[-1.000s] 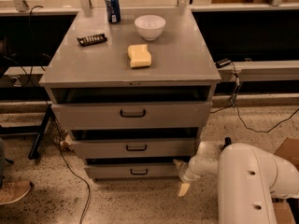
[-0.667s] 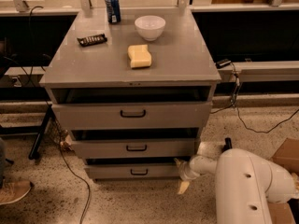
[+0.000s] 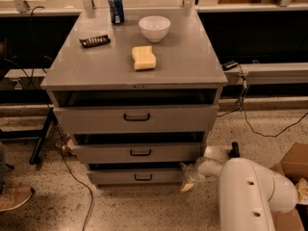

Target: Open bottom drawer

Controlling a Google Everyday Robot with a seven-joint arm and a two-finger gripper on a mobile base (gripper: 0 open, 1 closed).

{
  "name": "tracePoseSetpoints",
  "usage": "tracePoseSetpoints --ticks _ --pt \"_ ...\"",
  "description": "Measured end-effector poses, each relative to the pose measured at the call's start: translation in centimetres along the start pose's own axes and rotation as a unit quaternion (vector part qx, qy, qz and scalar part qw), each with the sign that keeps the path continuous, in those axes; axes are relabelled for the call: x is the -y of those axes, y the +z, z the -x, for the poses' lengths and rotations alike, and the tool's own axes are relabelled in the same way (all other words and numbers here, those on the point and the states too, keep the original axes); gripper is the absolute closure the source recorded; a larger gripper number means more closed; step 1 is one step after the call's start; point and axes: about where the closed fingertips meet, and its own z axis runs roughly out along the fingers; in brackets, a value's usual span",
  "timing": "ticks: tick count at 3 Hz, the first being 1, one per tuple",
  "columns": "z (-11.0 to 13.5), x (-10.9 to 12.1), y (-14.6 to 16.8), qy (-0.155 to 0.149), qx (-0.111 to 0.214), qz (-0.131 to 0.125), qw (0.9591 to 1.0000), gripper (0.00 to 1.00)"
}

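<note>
The bottom drawer (image 3: 139, 176) is the lowest, narrowest grey front of the cabinet, with a small black loop handle (image 3: 143, 177) at its centre. It stands a little way out, with a dark gap above it. My gripper (image 3: 186, 179) is at the drawer's right end, low near the floor, at the tip of my white arm (image 3: 250, 191). It points left toward the drawer's right corner.
On the grey cabinet top (image 3: 187, 66) stand a white bowl (image 3: 154, 28), a yellow sponge (image 3: 144, 57), a blue can (image 3: 115, 7) and a dark snack bar (image 3: 94, 41). Cables (image 3: 72, 177) lie on the floor at left. A cardboard box (image 3: 293, 167) stands at right.
My arm has shifted slightly left, with the white arm uncovering more of the cardboard box at right. The drawers look unchanged.
</note>
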Motion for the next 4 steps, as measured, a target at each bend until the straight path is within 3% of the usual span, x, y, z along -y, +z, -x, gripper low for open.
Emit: tracePoseSetpoints --ticks 3,4 --pt "0.35 0.25 -0.84 0.000 0.000 0.000 1.0000 1.00" --pt "0.35 0.24 -0.84 0.000 0.000 0.000 1.0000 1.00"
